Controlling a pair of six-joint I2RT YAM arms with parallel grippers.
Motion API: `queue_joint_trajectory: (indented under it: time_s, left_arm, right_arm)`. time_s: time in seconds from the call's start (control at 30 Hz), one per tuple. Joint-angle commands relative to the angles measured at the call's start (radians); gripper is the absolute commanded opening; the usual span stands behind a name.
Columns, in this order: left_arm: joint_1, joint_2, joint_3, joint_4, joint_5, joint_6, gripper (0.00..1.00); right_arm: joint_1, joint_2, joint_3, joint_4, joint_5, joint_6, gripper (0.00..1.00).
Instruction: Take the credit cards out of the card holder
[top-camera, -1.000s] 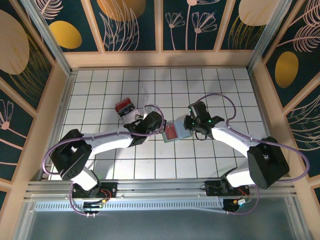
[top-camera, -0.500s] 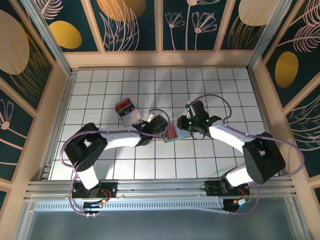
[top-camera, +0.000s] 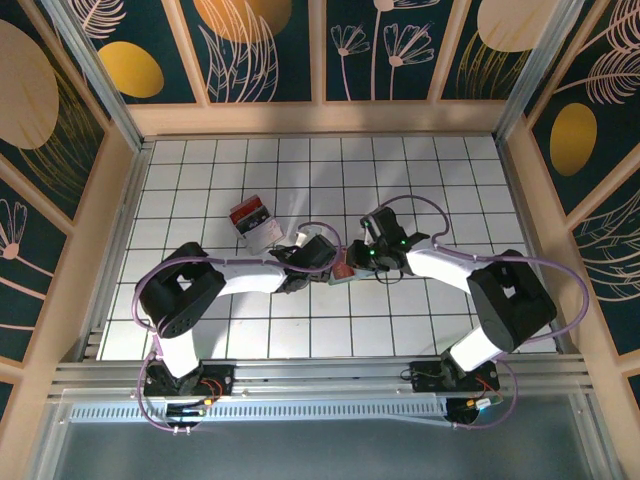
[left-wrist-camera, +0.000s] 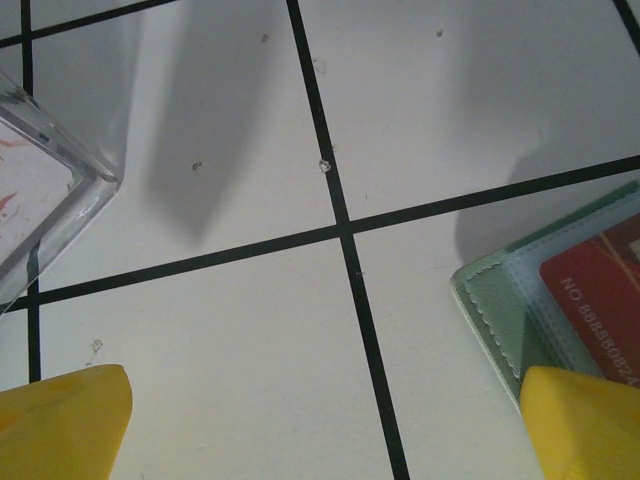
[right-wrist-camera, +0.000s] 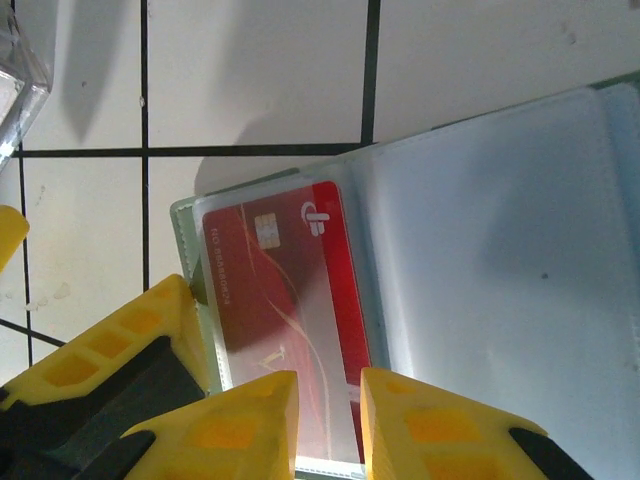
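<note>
Though already opened flat on the tiled table (left-wrist-camera: 200, 330), card holder (right-wrist-camera: 480, 230) not yet emptied: red credit card (right-wrist-camera: 285, 300) tucked in its left pocket, none loose beside it. Right gripper (right-wrist-camera: 328, 420) fingertips drawn close with a narrow gap over the card's end at the holder's edge; pinching or only pressing, cannot tell. Left gripper (left-wrist-camera: 320, 430) spread wide, one fingertip over a corner of the holder; pull-out judged all to do.

card holder (right-wrist-camera: 480, 230), pale green-blue, lies open and flat on counter (right-wrist-camera: 250, 70); red credit card (right-wrist-camera: 285, 310) sits tucked in one clear pocket.
</note>
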Motion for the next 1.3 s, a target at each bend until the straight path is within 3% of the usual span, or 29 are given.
queue_joint_trajectory:
  time_s: [0.0, 0.93, 1.27]
  left_arm:
    - [-0.004, 0.026, 0.018, -0.022, -0.022, -0.022, 0.99]
    - [-0.003, 0.031, 0.017, -0.048, -0.047, -0.022, 0.99]
    - [-0.004, 0.044, 0.023, -0.047, -0.048, -0.014, 0.99]
  right_arm:
    - [0.009, 0.029, 0.030, 0.018, -0.017, 0.006, 0.24]
    - [-0.017, 0.101, -0.015, 0.058, -0.050, 0.005, 0.28]
    - [-0.024, 0.109, -0.038, 0.149, -0.181, 0.023, 0.27]
